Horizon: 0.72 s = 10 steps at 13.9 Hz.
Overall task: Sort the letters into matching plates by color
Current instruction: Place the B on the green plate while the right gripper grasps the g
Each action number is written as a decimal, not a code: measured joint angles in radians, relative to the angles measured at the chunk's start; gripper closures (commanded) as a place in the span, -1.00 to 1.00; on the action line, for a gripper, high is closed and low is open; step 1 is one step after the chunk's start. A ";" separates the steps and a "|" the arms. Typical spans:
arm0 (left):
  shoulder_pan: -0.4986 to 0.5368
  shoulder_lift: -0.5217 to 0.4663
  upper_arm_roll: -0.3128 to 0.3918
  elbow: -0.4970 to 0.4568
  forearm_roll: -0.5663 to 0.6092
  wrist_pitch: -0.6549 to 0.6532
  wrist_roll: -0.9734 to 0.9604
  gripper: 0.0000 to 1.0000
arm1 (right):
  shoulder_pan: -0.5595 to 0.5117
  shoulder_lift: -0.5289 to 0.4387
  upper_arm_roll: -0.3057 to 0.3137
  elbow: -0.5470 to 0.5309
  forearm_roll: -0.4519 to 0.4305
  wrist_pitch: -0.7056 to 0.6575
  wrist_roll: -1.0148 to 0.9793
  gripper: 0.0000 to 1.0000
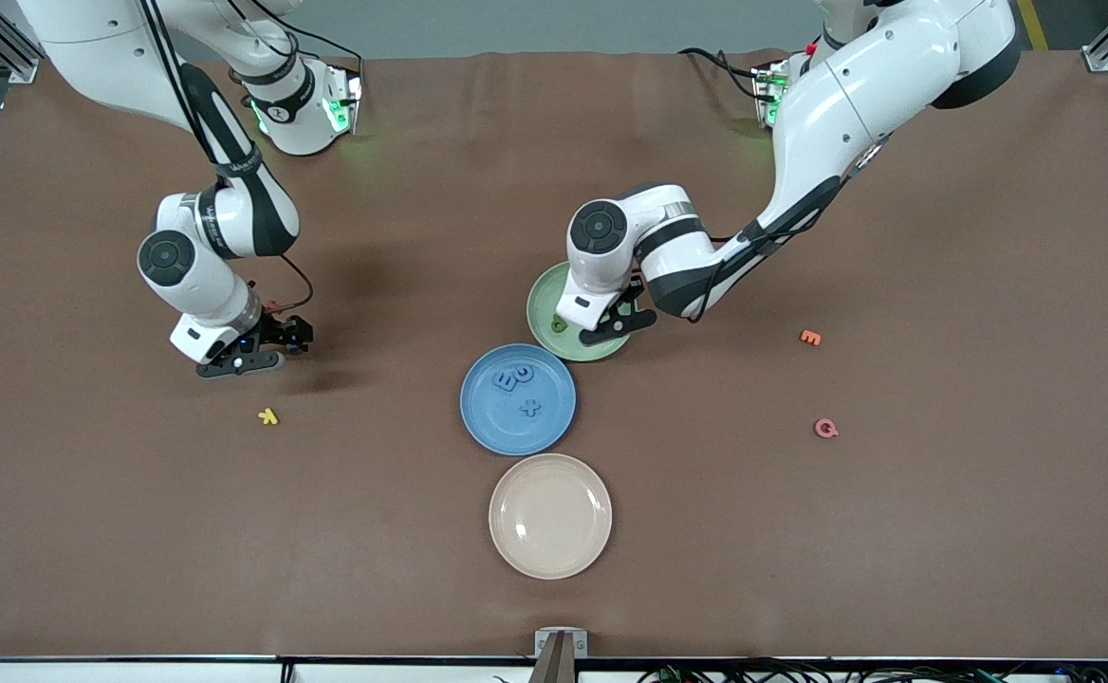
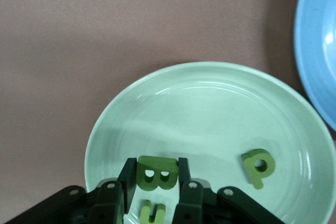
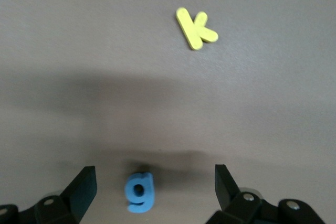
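Holding the green B [image 2: 156,172] clamped in my left gripper [image 2: 156,182] just over the pale green plate [image 2: 210,98], where a green P [image 2: 258,167] and another green letter [image 2: 152,212] are already lying, so it drops with its colour. My right gripper [image 3: 152,187] is hanging spread wide over the blue g [image 3: 139,192] on the table near the yellow k [image 3: 195,27], straddling it for a pick toward the blue plate [image 1: 478,417], judging by colour.

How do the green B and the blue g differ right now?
The green B is clamped upright between the left gripper's fingers over the green plate; the blue g lies flat on the table, loose between the right gripper's open fingers. The B has reached its matching plate; the g has not. Both are small chunky letters.
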 measured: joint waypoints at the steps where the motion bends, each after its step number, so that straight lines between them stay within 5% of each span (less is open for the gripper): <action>1: -0.001 0.000 0.000 0.002 0.000 0.000 0.000 -0.66 | -0.005 0.011 0.000 -0.011 0.000 0.021 -0.002 -0.79; 4: -0.001 0.000 0.001 0.007 0.000 0.000 0.003 -0.83 | -0.010 0.035 0.000 -0.027 -0.001 0.042 -0.001 -0.53; 9: 0.013 0.000 0.004 0.038 0.000 0.000 0.005 -0.86 | -0.013 0.029 0.005 -0.033 0.000 0.047 0.000 0.84; 10: 0.021 0.000 0.004 0.046 0.000 0.000 0.011 -0.88 | -0.014 0.026 0.005 -0.033 0.000 0.047 0.001 0.96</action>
